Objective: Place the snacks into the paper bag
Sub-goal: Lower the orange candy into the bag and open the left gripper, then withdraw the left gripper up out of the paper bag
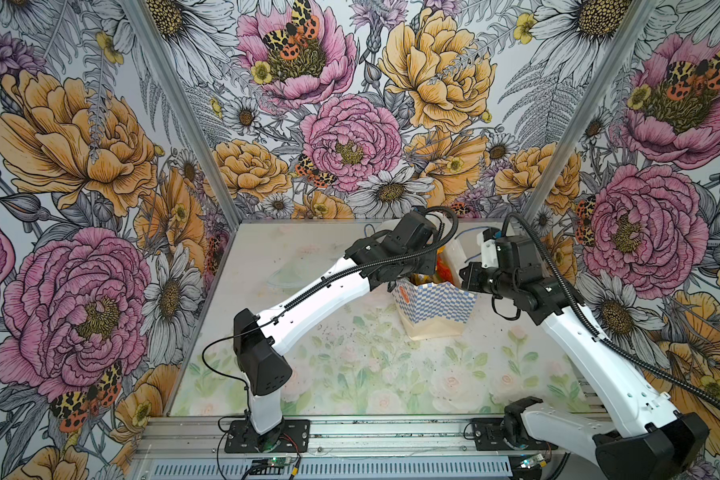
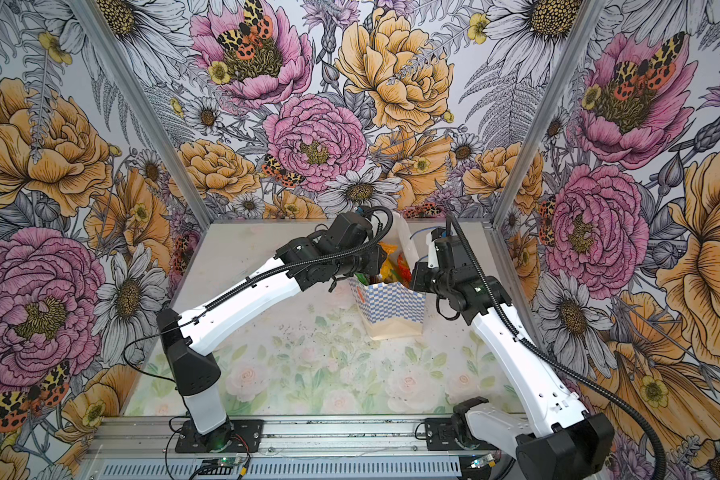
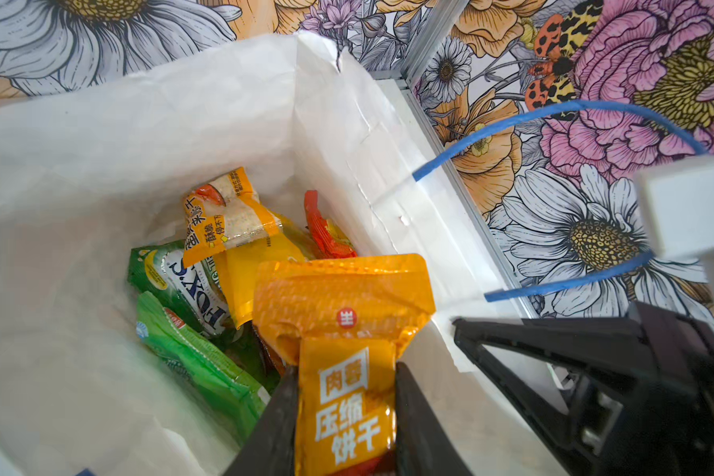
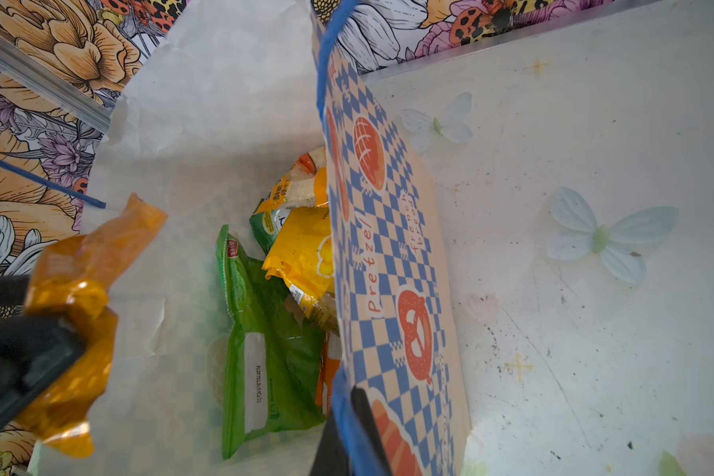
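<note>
Left wrist view: the left gripper (image 3: 347, 369) has its black fingers (image 3: 279, 428) closed partway on a glossy orange plastic snack packet (image 3: 343, 305) with white lettering, held over the mouth of the paper bag.
Bag: an upright white paper bag (image 1: 433, 307) (image 2: 391, 303) with a blue-and-white checkered band and thin blue cord handles (image 3: 553, 119) stands on the floral-print tabletop (image 1: 350, 365) in both top views.
Right arm: the right gripper (image 4: 347, 416) is pinched tight on the bag's checkered wall at the rim.
Inside the bag: a green "FOX'S" packet (image 3: 182, 276), a second green packet (image 3: 198, 358), a yellow packet (image 3: 240, 284), an orange-and-white packet (image 3: 223, 218) and a red packet (image 3: 326, 230) lie at the bottom.
</note>
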Action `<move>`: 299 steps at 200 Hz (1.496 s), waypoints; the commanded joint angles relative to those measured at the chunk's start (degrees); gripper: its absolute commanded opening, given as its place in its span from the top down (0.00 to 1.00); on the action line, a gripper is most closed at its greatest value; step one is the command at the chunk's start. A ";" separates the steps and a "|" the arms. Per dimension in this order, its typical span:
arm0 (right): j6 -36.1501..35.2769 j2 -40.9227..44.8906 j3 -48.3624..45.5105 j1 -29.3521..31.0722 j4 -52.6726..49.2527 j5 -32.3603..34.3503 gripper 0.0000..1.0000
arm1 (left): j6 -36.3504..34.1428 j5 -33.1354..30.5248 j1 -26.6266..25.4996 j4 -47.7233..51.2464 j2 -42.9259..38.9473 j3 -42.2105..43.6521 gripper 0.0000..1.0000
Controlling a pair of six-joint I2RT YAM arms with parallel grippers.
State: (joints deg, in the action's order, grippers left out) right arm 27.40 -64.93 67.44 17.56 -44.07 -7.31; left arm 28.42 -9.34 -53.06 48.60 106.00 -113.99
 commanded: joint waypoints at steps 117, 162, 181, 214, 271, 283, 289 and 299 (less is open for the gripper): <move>0.26 1.82 -0.27 0.36 1.89 -0.86 1.00 | 1.54 4.37 1.03 12.70 15.61 -16.96 0.72; 0.20 1.76 -0.20 0.36 1.91 -0.82 1.00 | 1.29 4.77 1.03 12.73 15.91 -17.22 0.66; 0.11 1.73 -0.20 0.32 1.89 -0.88 1.00 | 0.63 4.17 0.80 12.72 15.61 -17.39 0.54; 0.11 1.69 -0.20 0.35 1.89 -0.81 1.00 | -0.12 2.23 0.51 12.58 13.88 -17.31 0.41; 0.13 1.45 0.06 0.33 1.89 -0.90 1.00 | -1.11 -1.54 -0.89 12.59 9.10 -15.67 0.32; 0.10 1.38 0.18 0.37 1.89 -0.96 1.00 | -0.65 -2.17 -1.43 12.57 7.56 -14.89 0.32; 0.03 1.38 0.15 0.32 1.89 -0.96 1.00 | -0.29 -4.34 -1.75 12.57 6.76 -14.35 0.31; 0.02 1.38 0.24 0.36 1.89 -0.91 1.00 | 0.53 -6.12 -2.45 12.41 5.18 -13.51 0.30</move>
State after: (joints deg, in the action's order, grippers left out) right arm 27.40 -64.49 66.89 17.61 -43.90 -7.31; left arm 28.14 -9.91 -54.08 61.49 117.67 -128.81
